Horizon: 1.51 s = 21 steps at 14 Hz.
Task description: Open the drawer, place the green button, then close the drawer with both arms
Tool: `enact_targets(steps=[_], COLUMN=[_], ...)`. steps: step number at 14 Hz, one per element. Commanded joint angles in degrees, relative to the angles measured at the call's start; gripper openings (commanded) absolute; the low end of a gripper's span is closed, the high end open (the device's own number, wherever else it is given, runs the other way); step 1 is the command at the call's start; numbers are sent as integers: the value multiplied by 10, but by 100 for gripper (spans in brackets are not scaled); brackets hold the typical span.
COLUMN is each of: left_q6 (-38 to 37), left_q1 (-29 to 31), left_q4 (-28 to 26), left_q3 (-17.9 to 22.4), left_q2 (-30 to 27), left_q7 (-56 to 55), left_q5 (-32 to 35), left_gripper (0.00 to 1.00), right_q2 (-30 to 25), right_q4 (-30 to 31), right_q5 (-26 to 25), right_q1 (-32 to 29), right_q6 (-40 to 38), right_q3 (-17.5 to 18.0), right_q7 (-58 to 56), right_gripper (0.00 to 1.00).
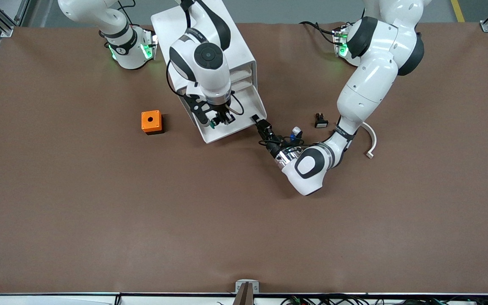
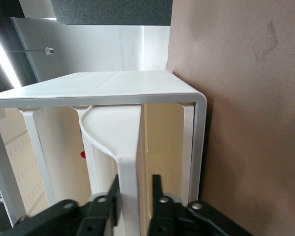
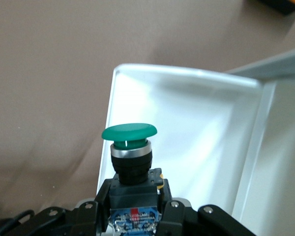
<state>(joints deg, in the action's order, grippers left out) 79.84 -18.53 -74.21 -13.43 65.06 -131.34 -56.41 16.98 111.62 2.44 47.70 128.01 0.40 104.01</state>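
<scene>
Fingers of the right gripper [image 3: 132, 209] are clamped on the button [image 3: 130, 147], its green cap sticking out past the fingertips, over the open white drawer [image 1: 250, 99]. Brown table [image 1: 142, 212] spreads around the white cabinet [image 1: 172, 25]. Below the cap the drawer floor lies open, its rim just beside. Left gripper [image 2: 135, 196] opens with the drawer's handle [image 2: 128, 162] between its fingers
</scene>
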Motion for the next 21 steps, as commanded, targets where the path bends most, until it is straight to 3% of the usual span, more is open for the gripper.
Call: enact_targets(steps=[1, 5, 10, 13, 16, 21], left_q6=[1, -2, -3, 34, 51, 228], left_q1=[-1, 10, 3, -12, -15, -60], left_q4=[32, 59, 78, 79, 78, 73], left_q3=[0, -3, 8, 8, 9, 2], left_q2=[2, -11, -69, -119, -172, -199], left_q7=[4, 99, 386, 512, 633, 674], left_q5=[-13, -10, 18, 110, 159, 372], left_gripper=[100, 100, 100, 100, 100, 100], right_q2=[-2, 15, 70, 81, 82, 89], right_q4=[12, -2, -54, -62, -62, -62], right_q5=[6, 6, 6, 6, 6, 6], right_q1=[18, 34, 56, 66, 73, 81], right_q6=[27, 29, 31, 36, 37, 37], right_q3=[-6, -6, -6, -6, -6, -6], right_q7=[48, 86, 135, 150, 160, 176], right_gripper=[0, 0, 0, 0, 0, 0])
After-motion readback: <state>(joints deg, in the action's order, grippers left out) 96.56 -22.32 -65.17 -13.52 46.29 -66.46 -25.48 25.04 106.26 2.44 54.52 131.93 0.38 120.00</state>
